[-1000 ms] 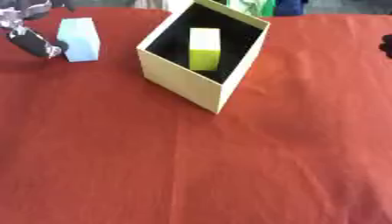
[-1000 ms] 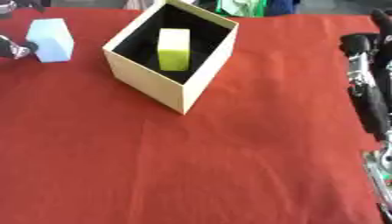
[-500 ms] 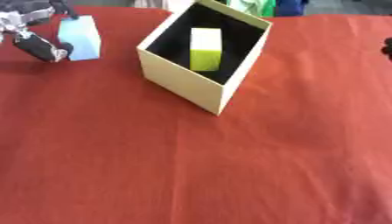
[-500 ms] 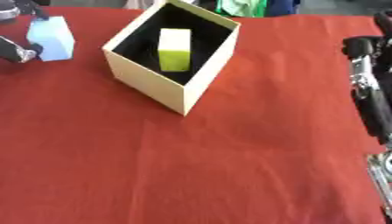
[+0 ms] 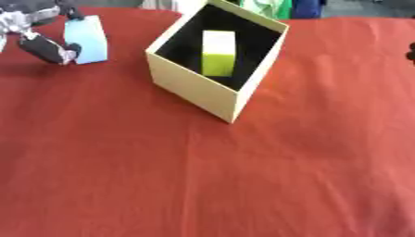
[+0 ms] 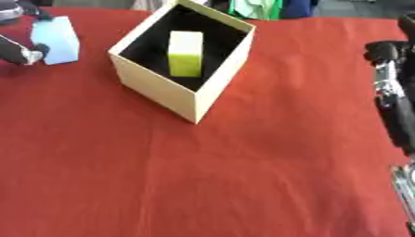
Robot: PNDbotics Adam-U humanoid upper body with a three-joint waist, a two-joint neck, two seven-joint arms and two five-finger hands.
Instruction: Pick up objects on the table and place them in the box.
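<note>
You get bright, even light from overhead on the red cloth tabletop [image 5: 243,185], no glare or hot spots. The open cream cardboard box [image 5: 194,88] keeps its black inside dark, yet the yellow-green block [image 5: 217,52] in it is well lit on top. Soft faint shadow sits left of the box wall and under your left hand [image 5: 45,46] by the pale blue block [image 5: 89,39]. Everything looks soft and blocky, edges smeared; the hand is blurred most. Far edge goes dim. The black arm [image 6: 397,106] at right reads dark, little detail.
</note>
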